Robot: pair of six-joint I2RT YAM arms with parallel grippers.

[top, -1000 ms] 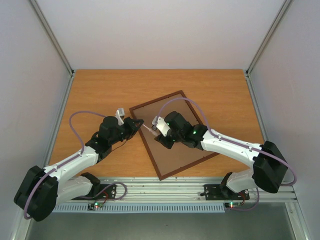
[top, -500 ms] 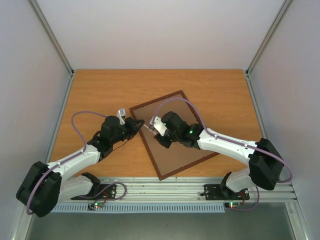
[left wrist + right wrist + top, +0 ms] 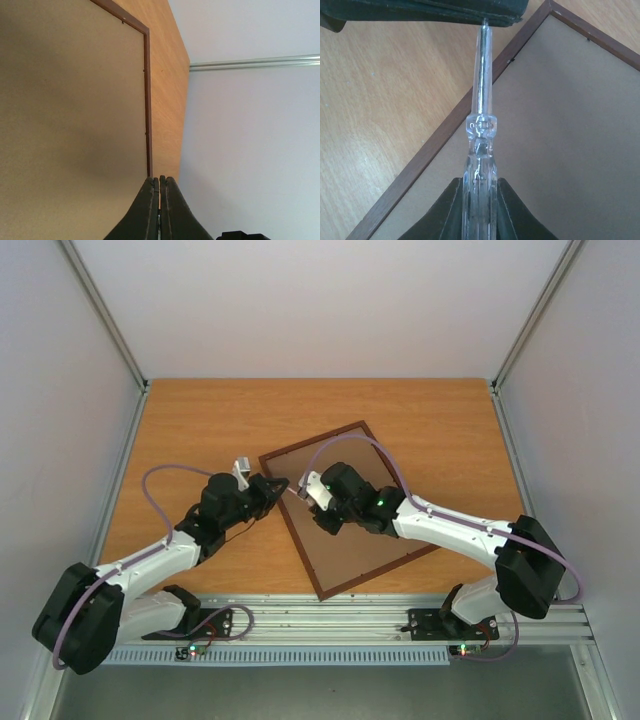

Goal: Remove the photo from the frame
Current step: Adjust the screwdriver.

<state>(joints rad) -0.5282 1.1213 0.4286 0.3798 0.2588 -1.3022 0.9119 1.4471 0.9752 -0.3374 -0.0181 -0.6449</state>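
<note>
The frame (image 3: 312,440) lies back-up and askew mid-table, its plain brown backing (image 3: 372,465) facing up. The photo is hidden under that backing. A clear-handled screwdriver (image 3: 481,125) spans the frame's left rail (image 3: 435,150). My right gripper (image 3: 480,182) is closing on its handle, still part open, with a finger either side of the plastic. The thin metal tip runs into the dark fingers (image 3: 445,12) of my left gripper (image 3: 280,485), which is shut on it just off the frame's left corner. In the left wrist view the left gripper (image 3: 159,178) shows its fingers pressed together beside the frame's rail (image 3: 147,100).
Bare orange wooden tabletop (image 3: 200,420) surrounds the frame. White walls with metal corner posts (image 3: 105,310) close in the back and both sides. An aluminium rail (image 3: 330,620) with the arm bases runs along the near edge.
My right gripper's jaws have closed in around the screwdriver handle and that arm has edged slightly left. The left gripper has stayed shut on the tip; the frame has not moved.
</note>
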